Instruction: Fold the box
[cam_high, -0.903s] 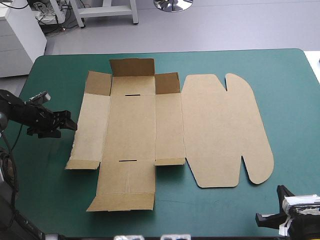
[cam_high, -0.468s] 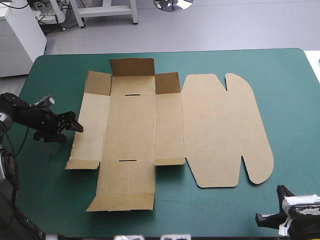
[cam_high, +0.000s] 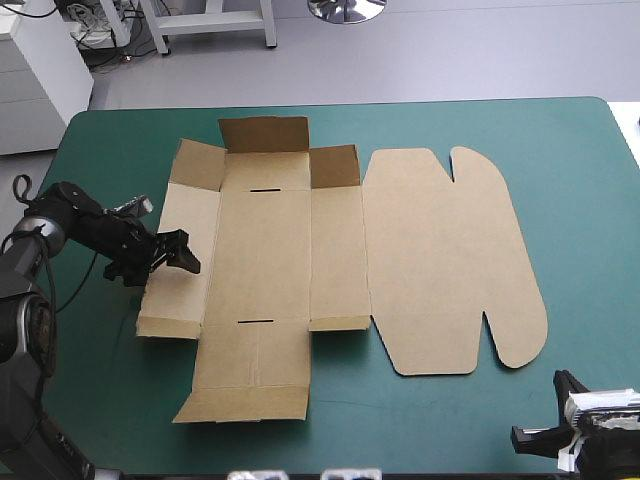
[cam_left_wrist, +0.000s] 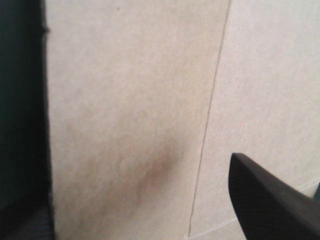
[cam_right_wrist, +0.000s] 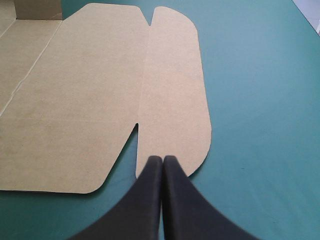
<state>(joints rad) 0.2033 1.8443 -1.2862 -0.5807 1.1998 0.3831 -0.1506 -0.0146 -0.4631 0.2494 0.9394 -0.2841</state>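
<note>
Teal-green table, flat box, left gripper at its left panel

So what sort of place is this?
Probably a robotics test bench: a table under a plain teal-green cover, a single brown box lying unfolded on it, and two arms, the left gripper over the box's left panel, the right gripper at the near right corner.
</note>
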